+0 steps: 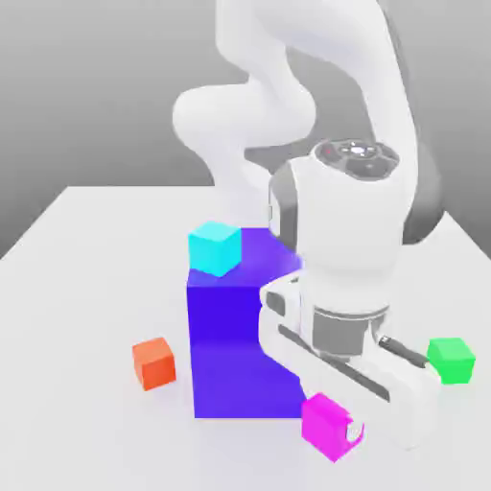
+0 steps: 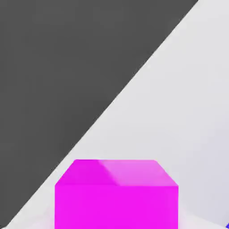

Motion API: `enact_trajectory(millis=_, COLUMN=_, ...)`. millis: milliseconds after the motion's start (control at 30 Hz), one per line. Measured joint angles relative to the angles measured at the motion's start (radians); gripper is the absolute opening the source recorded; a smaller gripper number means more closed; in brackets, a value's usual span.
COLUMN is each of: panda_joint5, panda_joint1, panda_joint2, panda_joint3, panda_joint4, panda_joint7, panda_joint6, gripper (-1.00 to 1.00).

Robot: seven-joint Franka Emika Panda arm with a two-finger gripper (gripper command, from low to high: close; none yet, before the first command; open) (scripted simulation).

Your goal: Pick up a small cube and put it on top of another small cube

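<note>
The small magenta-pink cube [image 1: 319, 418] is at the table's front, just in front of the big blue-violet block [image 1: 235, 345]. My gripper [image 1: 333, 429] is shut on it, and a white fingertip [image 1: 354, 432] shows against its side. The hand is tilted over the cube. I cannot tell whether the cube rests on the table or hangs just above it. From the hand view the same magenta-pink cube [image 2: 116, 201] is seen close up. A small cyan cube [image 1: 214, 247] sits on top of the blue-violet block.
A small orange-red cube [image 1: 153, 362] lies on the white table [image 1: 77, 288] at the exterior view's left of the block. A small green cube [image 1: 451, 360] lies at the exterior view's right. The arm's white links rise behind the block.
</note>
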Motion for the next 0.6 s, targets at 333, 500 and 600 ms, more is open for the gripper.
enact_trajectory(millis=333, panda_joint5=-0.012, panda_joint1=0.338, panda_joint2=-0.132, panda_joint3=0.174, panda_joint4=-0.183, panda_joint7=0.208, panda_joint6=0.015, gripper=-1.00)
enact_trajectory(millis=500, panda_joint5=-0.074, panda_joint1=0.339, panda_joint2=0.024, panda_joint3=0.135, panda_joint4=-0.181, panda_joint7=0.256, panda_joint6=0.164, gripper=1.00)
enact_trajectory(millis=600, panda_joint5=-0.074, panda_joint1=0.339, panda_joint2=0.024, panda_joint3=0.135, panda_joint4=-0.181, panda_joint7=0.256, panda_joint6=0.164, gripper=1.00)
